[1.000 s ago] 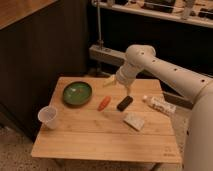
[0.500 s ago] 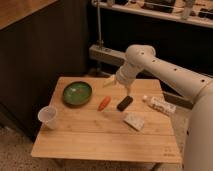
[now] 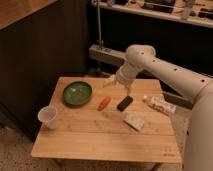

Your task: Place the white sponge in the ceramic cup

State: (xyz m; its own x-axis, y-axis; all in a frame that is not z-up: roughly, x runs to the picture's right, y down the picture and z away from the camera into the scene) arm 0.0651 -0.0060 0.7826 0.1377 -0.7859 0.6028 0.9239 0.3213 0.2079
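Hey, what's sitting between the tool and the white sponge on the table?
In the camera view, the black block lies between them: the tool hovers over the far side of the table, the white sponge sits nearer the front.

Task objects: the white sponge [image 3: 134, 121] is a small, flat, whitish-grey rectangular pad. It lies flat and slightly askew on the right half of the wooden table [image 3: 100, 142], and its top is possibly speckled. The ceramic cup [image 3: 48, 116] is small, whitish, handleless and tapers to its base. It stands upright near the middle of the table's left edge, well apart from the sponge. The gripper [image 3: 117, 86] hangs above the table's rear, touching neither.
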